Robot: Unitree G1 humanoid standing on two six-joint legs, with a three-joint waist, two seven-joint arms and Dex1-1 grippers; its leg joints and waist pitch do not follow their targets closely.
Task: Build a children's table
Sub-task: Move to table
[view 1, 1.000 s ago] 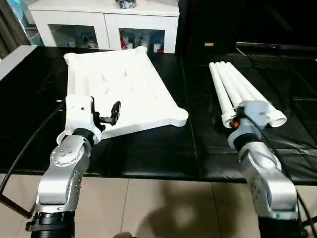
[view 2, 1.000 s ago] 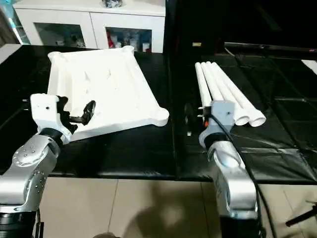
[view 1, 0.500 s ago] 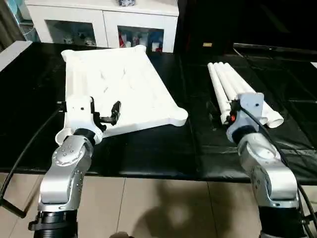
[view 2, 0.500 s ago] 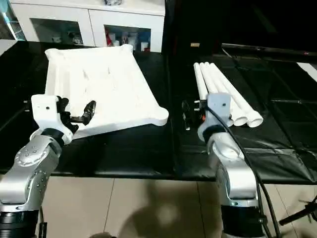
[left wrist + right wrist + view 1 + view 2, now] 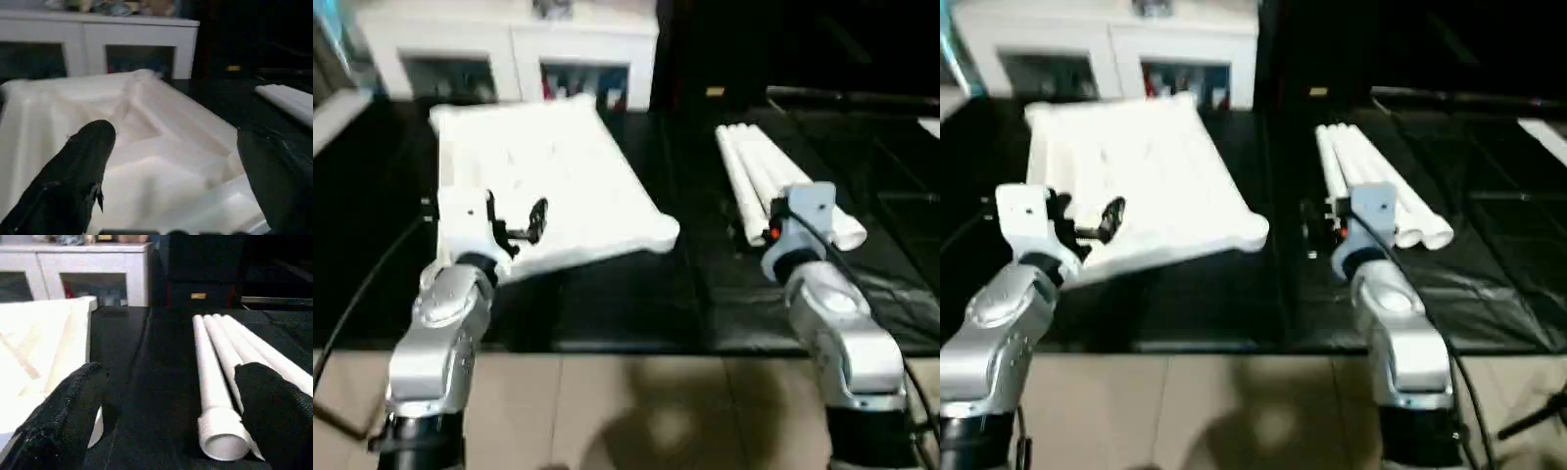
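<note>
Both fingers [image 5: 80,166] wide apart, empty-handed

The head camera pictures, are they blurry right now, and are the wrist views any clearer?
Left and right eye views: smeared all over, so the table top's ribs and the legs' edges run soft. Left wrist view: the near fingers are out of focus, the ribbed top behind is fairly readable. Right wrist view: clearest, with the leg ends crisp against the black mat.
</note>
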